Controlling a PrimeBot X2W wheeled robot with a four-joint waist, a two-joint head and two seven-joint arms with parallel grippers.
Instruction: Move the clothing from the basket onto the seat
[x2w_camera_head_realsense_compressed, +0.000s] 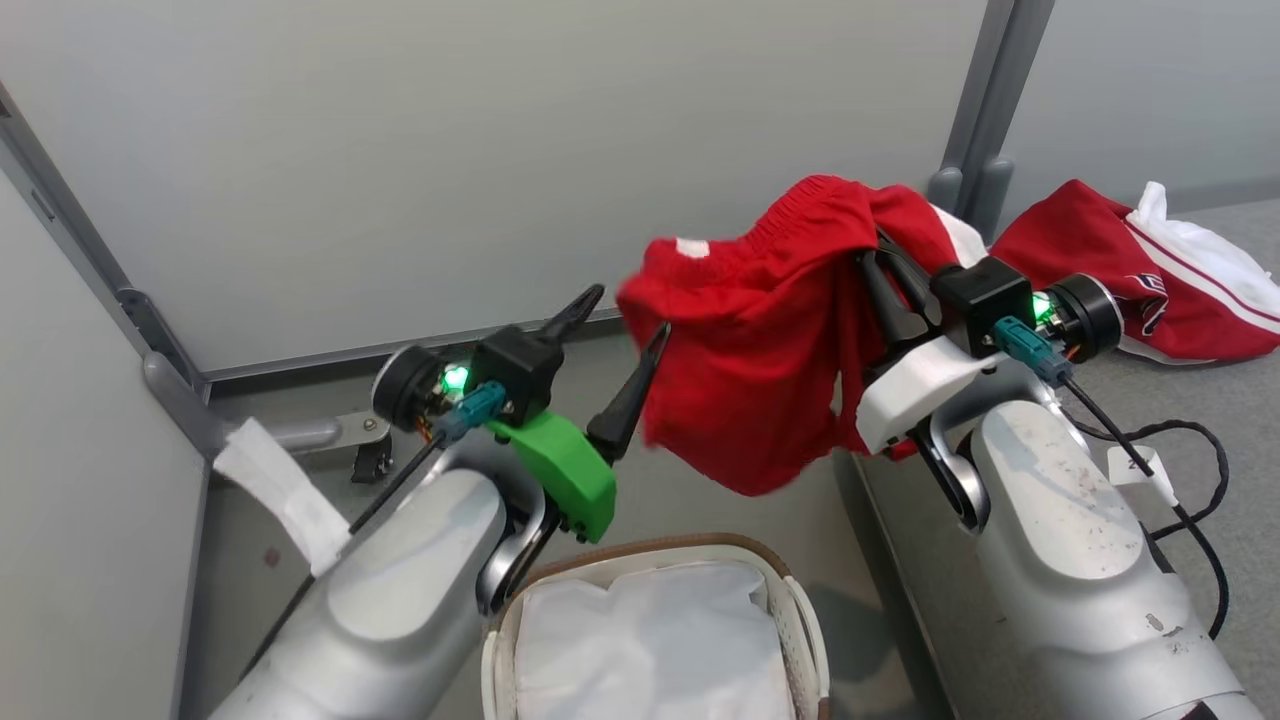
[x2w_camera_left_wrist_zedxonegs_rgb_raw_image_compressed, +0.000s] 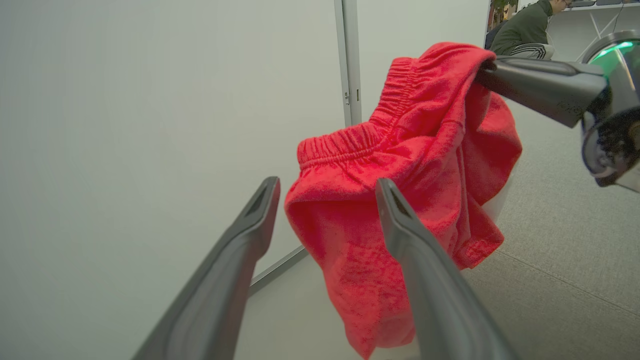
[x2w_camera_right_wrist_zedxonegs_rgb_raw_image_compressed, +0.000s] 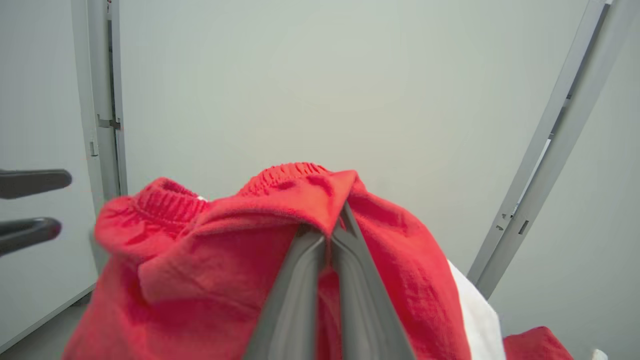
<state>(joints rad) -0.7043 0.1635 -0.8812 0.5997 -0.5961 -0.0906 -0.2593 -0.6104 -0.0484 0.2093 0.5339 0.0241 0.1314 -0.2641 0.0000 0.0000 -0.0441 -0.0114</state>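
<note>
Here, red shorts (x2w_camera_head_realsense_compressed: 750, 350) of soft fabric with a gathered elastic waistband are held in the air by the right claw (x2w_camera_head_realsense_compressed: 878, 265). Its two long dark fingers are closed tightly on a fold of the cloth just under the waistband. The bulk of the shorts is draped to the left of that claw and hangs down below its fingers, clear of every surface.

The left claw (x2w_camera_head_realsense_compressed: 628, 312) is seen spread open and empty, with its fingers wide apart. It is placed just beside the left edge of the hanging shorts. In the left wrist view the cloth is seen just beyond its fingertips; whether it is touched cannot be told.

Below and behind the left claw, nearer the robot, a small oval cream plastic basket (x2w_camera_head_realsense_compressed: 650, 546) with a brown woven rim is found. A crumpled white cloth liner (x2w_camera_head_realsense_compressed: 650, 640) is seen inside it.

To the right of the right claw and beneath its forearm, a large light-grey fabric seat cushion (x2w_camera_head_realsense_compressed: 1245, 390) is spread out. Beyond the right claw, on the far part of that cushion, a second red garment (x2w_camera_head_realsense_compressed: 1075, 240) with white and black trim is laid in a heap. Pale grey partition panels (x2w_camera_head_realsense_compressed: 500, 150) are stood behind both claws.
</note>
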